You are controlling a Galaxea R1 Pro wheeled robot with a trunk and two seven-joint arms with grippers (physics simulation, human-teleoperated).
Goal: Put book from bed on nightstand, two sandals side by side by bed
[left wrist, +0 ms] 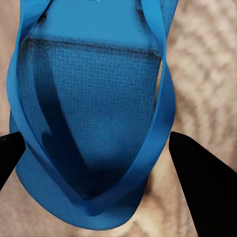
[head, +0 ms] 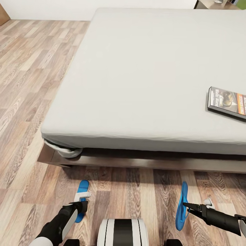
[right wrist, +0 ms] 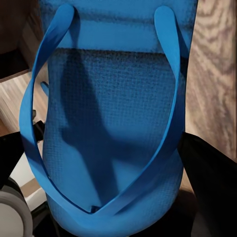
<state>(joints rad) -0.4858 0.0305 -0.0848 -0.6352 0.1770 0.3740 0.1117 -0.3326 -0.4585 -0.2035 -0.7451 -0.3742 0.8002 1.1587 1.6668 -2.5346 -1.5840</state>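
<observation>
The book (head: 227, 102) lies flat on the bed's mattress (head: 143, 75), up and beyond the right end effector (head: 184, 205), so that half of the task looks untouched; part of a nightstand can be made out beyond the bed's far right corner.

The sandals are nearer done. The right sandal (head: 182, 206) stands on edge off the wooden floor (head: 30, 102), its strap held between the right end effector's wide-set fingers; in the right wrist view the sole (right wrist: 111, 123) sits between the dark fingers (right wrist: 210, 187). The left sandal (head: 82, 200) lies flat on the floor at the left end effector (head: 82, 205); in the left wrist view it (left wrist: 94, 113) lies between fingers (left wrist: 205, 182) set wide on either side, though whether they grip it I cannot tell.

Both sandals sit near the bed's foot but well apart, so they are not yet side by side.
</observation>
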